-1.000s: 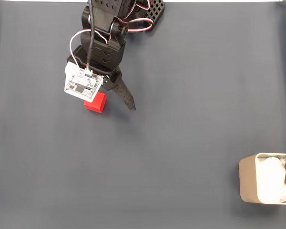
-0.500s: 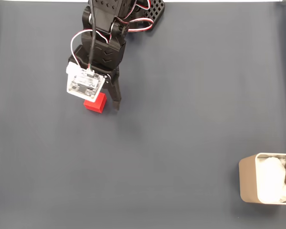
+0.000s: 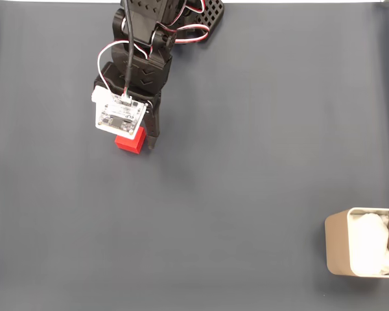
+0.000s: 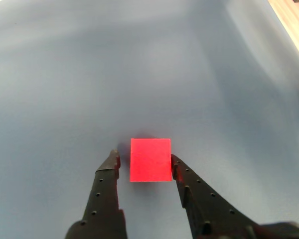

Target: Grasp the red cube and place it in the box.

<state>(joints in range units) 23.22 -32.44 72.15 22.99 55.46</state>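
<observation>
The red cube (image 3: 131,142) lies on the dark mat at the upper left of the fixed view, half hidden under the arm's white camera board. My gripper (image 3: 135,141) is lowered over it, its black fingers on either side. In the wrist view the cube (image 4: 150,160) sits between the fingers of my gripper (image 4: 143,158). The right finger (image 4: 182,172) touches the cube's side, and a thin strip of mat shows between the left finger (image 4: 111,167) and the cube. The cube rests on the mat. The beige box (image 3: 329,243), with white wadding inside, stands at the lower right edge.
The arm's black base (image 3: 201,16) stands at the top centre of the fixed view. Open dark mat (image 3: 246,168) stretches between the cube and the box. A strip of wooden surface (image 4: 294,20) shows at the wrist view's top right corner.
The moving finger has swung in from wide open to just short of the cube's side. The gripper head has shifted slightly right and down over the cube. The cube has stayed put.
</observation>
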